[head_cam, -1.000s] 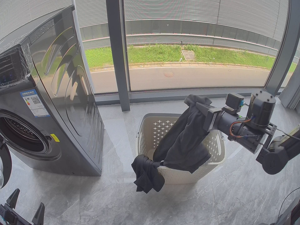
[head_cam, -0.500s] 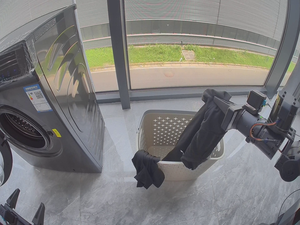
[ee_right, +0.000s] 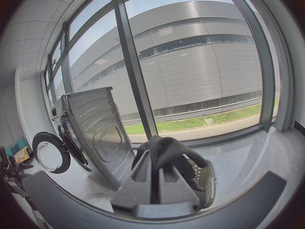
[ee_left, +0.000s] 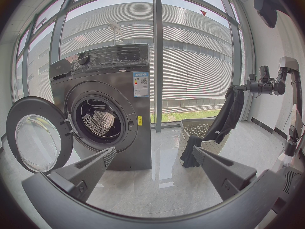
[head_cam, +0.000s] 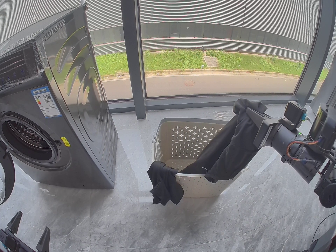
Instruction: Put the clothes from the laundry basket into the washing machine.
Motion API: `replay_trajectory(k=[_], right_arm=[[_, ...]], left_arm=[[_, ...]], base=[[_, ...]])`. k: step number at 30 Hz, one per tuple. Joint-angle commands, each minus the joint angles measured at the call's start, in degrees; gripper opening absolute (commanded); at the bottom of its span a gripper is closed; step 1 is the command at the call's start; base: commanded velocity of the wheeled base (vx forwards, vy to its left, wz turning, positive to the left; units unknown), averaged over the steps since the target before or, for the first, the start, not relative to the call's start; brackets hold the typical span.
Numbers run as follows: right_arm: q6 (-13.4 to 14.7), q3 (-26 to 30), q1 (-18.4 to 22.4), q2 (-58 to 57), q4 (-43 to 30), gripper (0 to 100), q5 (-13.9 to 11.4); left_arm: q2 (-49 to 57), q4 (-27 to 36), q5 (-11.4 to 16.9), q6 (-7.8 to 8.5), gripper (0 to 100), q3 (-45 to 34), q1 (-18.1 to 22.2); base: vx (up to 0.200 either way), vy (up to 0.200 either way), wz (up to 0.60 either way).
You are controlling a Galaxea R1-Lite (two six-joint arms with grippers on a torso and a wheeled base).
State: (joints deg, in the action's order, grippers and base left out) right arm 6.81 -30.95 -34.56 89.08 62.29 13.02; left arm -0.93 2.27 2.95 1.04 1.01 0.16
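Because its round door (ee_left: 38, 134) is swung fully aside, the washing machine (head_cam: 52, 105) at the left of the head view offers an unobstructed drum mouth (head_cam: 29, 144), ready to take a load. The laundry basket (head_cam: 199, 189) sits on the floor at the frame's centre, in front of the window and well apart from the machine, so any piece has to be carried across the open floor between them.

A long dark garment (head_cam: 234, 147) runs from the right of centre down and leftward into the basket. Its upper end is lifted high, while its lower end trails over the near rim and inside, so it is judged not yet free of the basket. Part of the same garment (head_cam: 164, 184) hangs over the basket's near left corner, outside the rim.

The right gripper (head_cam: 249, 110) sits at the right of the frame, above the basket's far right side. Its fingers are pressed close together on a fold of the long garment, which bunches over their tips in the right wrist view (ee_right: 158, 163). Holding it high lets the cloth's own length draw it clear.

The left gripper (head_cam: 29, 228) rests low in the bottom left corner, fingers spread wide and holding nothing, facing the drum.
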Motion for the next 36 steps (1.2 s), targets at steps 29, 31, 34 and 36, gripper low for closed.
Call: replay_trajectory(k=[29,31,34,36], right_arm=[[0.2,1.4,-0.4,-0.5,0.6,0,-0.9],[0.2,1.4,-0.4,-0.3,0.6,0,-1.0],[0.2,1.5,-0.5,-0.1,0.7,0,-1.0],[0.2,2.1,-0.9,-0.2,0.9,0,-1.0]], left_arm=[[0.8,0.0,0.0,-0.07,100,-0.9,0.0],[0.8,0.0,0.0,-0.07,100,-0.9,0.0],[0.8,0.0,0.0,-0.07,100,-0.9,0.0],[0.8,0.0,0.0,-0.07,100,-0.9,0.0]], base=[[-0.09,0.069,0.0],[-0.2,0.0,0.0],[-0.2,0.0,0.0],[-0.2,0.0,0.0]])
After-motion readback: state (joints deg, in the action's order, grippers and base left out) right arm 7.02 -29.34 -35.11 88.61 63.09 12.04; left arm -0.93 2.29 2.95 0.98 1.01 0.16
